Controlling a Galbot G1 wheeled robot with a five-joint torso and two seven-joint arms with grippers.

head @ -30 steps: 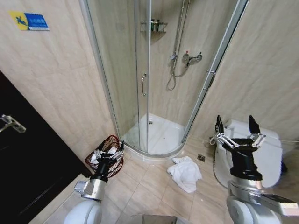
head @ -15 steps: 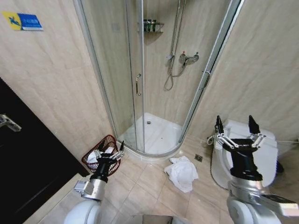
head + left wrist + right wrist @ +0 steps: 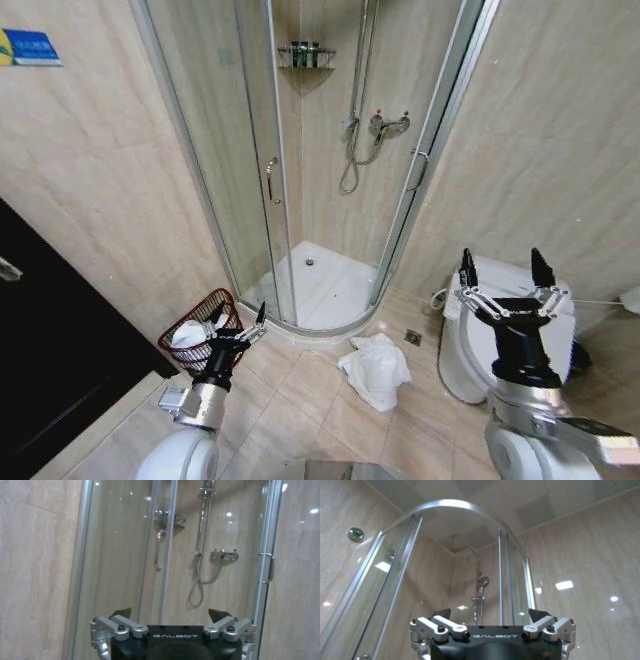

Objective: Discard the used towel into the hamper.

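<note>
A crumpled white towel (image 3: 375,368) lies on the tiled floor in front of the shower tray, near the middle of the head view. The hamper (image 3: 196,345), a small reddish-brown wire basket with something white in it, stands by the left wall. My left gripper (image 3: 241,325) is raised low at the left, open, just right of the hamper. My right gripper (image 3: 505,270) is held up at the right, open and empty, in front of the toilet. Both wrist views show open fingers, the left gripper (image 3: 170,614) and the right gripper (image 3: 490,614), facing the shower.
A curved glass shower enclosure (image 3: 300,170) fills the corner, its door handle (image 3: 270,178) towards me. A white toilet (image 3: 490,330) stands at the right, a floor drain (image 3: 413,338) beside it. A dark door (image 3: 50,360) is at the left. Free tiled floor lies between towel and hamper.
The whole head view has shifted left, so the camera moved. Both arms hold the same raised pose with open fingers. The towel lies where it was.
</note>
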